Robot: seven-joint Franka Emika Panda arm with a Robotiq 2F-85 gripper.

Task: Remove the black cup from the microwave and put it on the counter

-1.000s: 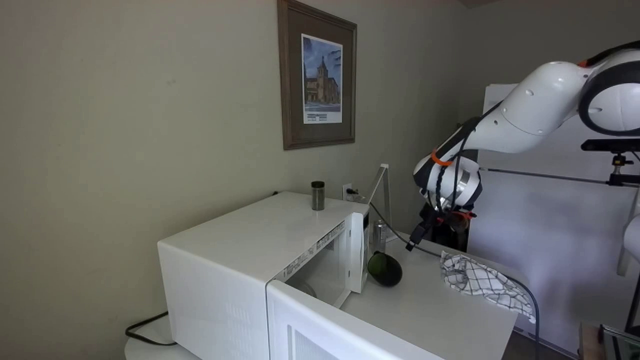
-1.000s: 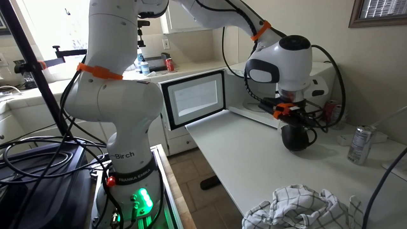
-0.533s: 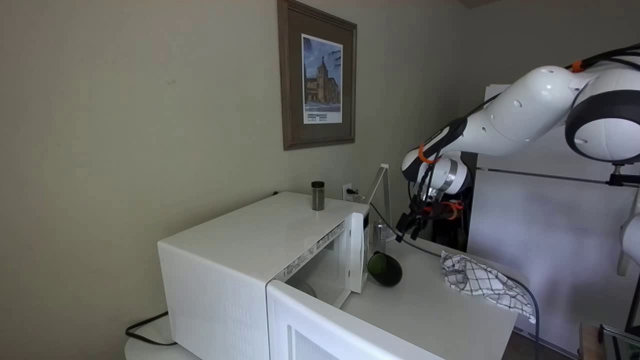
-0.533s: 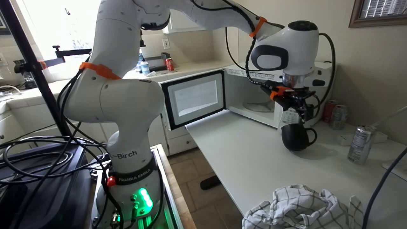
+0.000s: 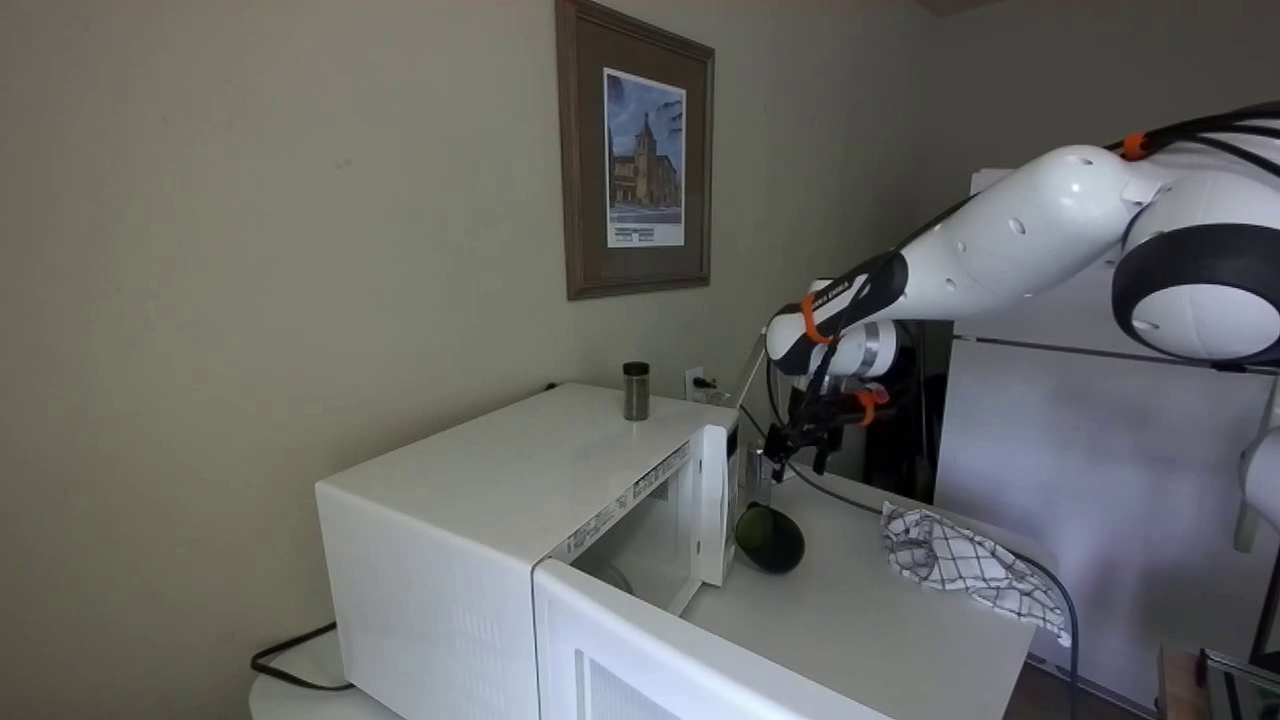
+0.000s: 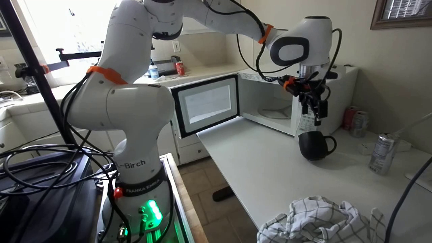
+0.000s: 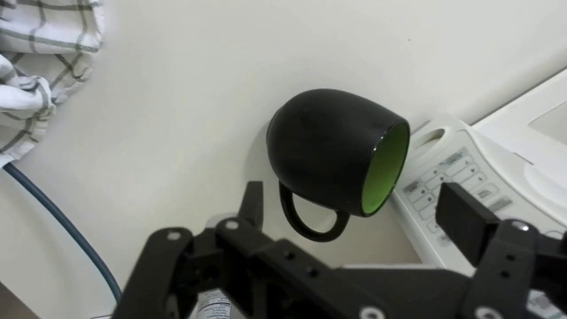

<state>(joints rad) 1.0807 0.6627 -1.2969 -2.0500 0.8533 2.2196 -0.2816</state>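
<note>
The black cup [image 6: 312, 145], green inside, rests on the white counter [image 6: 263, 158] just in front of the microwave [image 5: 510, 460]. It appears to lie on its side, with its mouth toward the microwave, as seen in the wrist view [image 7: 328, 146]. Its handle points sideways. In an exterior view the cup [image 5: 769, 540] shows its green mouth. The microwave's door [image 6: 207, 104] is wide open and a turntable shows inside. My gripper [image 6: 311, 118] is open above the cup, not touching it. In the wrist view its fingers [image 7: 353, 197] are spread apart with nothing between them.
A silver can [image 6: 383, 153] stands right of the cup, with more cans [image 6: 358, 125] beside the microwave. A checked cloth [image 6: 320, 219] lies at the counter's near end. A cable [image 6: 406, 195] runs past it. A small dark cylinder [image 5: 636, 392] stands on the microwave.
My gripper has risen from close by the cup and moved toward the microwave, so a gap now shows between fingers and cup. The cup has not moved.
</note>
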